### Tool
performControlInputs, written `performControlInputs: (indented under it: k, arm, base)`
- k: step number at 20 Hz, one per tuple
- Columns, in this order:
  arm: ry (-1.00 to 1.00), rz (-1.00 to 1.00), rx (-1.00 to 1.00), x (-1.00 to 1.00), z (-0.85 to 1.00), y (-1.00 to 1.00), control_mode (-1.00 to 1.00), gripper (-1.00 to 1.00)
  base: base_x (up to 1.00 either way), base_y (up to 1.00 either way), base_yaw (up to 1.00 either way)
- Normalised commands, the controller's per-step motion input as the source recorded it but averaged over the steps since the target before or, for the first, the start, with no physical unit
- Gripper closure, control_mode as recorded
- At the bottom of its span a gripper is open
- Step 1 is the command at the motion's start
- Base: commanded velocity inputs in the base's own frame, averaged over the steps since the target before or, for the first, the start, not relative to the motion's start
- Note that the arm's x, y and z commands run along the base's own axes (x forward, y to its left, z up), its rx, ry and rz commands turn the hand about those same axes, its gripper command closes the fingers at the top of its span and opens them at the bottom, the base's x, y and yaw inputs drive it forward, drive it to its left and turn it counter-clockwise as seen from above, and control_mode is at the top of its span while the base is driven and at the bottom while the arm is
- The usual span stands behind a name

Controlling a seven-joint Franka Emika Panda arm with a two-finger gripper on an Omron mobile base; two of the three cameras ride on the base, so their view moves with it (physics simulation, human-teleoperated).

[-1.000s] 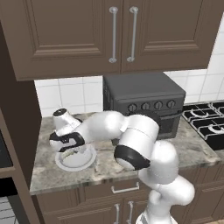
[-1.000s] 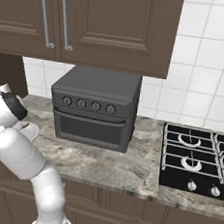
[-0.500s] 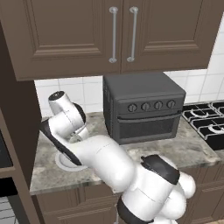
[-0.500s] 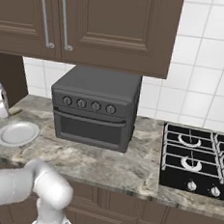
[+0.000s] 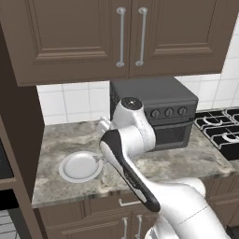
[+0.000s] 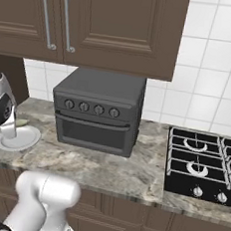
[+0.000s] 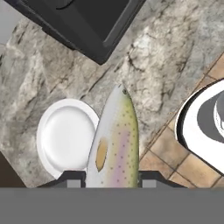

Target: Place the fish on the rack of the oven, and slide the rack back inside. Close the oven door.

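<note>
Gripper [image 7: 112,178] pinches fish [image 7: 114,140], held above counter [image 7: 166,65]; white plate [image 7: 65,135] below, toaster oven [image 5: 161,114] nearby.

Illumination was even and diffuse, with no visible light source. Shadows were faint. The rendered pictures were sharp throughout, without glare, blur or edge distortion.
</note>
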Motion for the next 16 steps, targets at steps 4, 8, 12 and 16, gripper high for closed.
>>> performControlInputs:
  k: [4, 8, 12, 16]
  arm:
    - [-0.03, 0.0, 0.27, -0.66, 0.28, -1.0, -1.0, 1.0]
    - [0.0, 0.0, 0.21, -0.47, 0.34, -0.97, -1.0, 1.0]
    - [0.06, 0.0, 0.14, -0.13, 0.06, -0.62, -1.0, 1.0]
    - [0.03, 0.0, 0.01, 0.0, 0.0, -0.04, 1.0, 1.0]
  base:
    - [0.0, 0.0, 0.0]
    - [0.0, 0.0, 0.0]
    - [0.0, 0.0, 0.0]
    - [-0.1, -0.01, 0.11]
